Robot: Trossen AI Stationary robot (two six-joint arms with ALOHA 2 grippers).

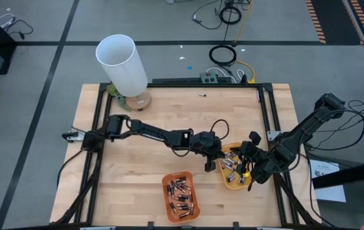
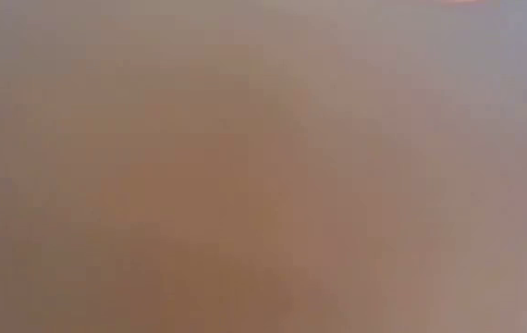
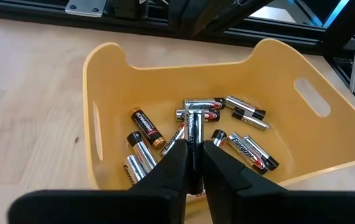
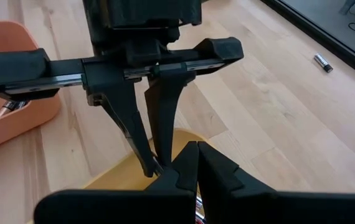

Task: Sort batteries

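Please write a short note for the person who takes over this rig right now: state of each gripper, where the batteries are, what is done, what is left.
Left gripper: above the yellow tray, fingers closed on a silver battery, held clear of the pile.
Right gripper: shut, holding nothing, at the yellow tray's edge close to the left one.
Batteries: a mixed pile of silver and dark cells remains in the yellow tray; the orange tray already holds a batch of dark cells. One stray battery lies on the table near the far edge.
Left: carry this battery out, sort the remaining pile, fetch the stray.
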